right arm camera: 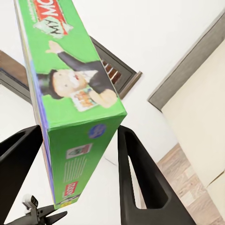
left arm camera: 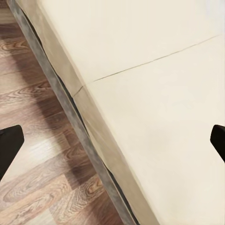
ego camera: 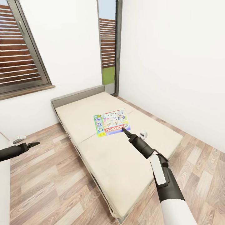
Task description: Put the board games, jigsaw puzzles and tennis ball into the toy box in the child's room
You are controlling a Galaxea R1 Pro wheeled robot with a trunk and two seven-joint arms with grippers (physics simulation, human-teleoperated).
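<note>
Right hand (ego camera: 125,130) is reaching out over the bed and meeting the near right corner of a flat printed cardboard board game (ego camera: 112,122), white on its face with a red "Monopoly" logo and a green border. In the right wrist view the two black fingers (right arm camera: 140,183) are standing on either side of the box's green edge (right arm camera: 79,93) and are touching it on both sides, so the right hand (right arm camera: 77,154) is gripping the board game at a narrow opening. The box is up off the mattress.

Board game is being held up in the air above the bed, with its logo reading upside down toward the camera.

Low wide bed with a plain beige mattress (ego camera: 125,175) is running diagonally across the room, with its grey headboard (ego camera: 78,95) against the white wall.

Left hand (ego camera: 32,144) is hovering over the wood-plank floor (ego camera: 47,181), off the bed's left side and well apart from the box. In the left wrist view its black fingertips (left arm camera: 9,147) are showing at opposite edges of the picture, so the left hand (left arm camera: 112,143) is spread wide and carrying nothing; beneath it the mattress edge (left arm camera: 154,140) and floor (left arm camera: 37,178) are showing.

Dark-framed window with brown slats (ego camera: 18,53) is sitting in the wall above the left hand.
</note>
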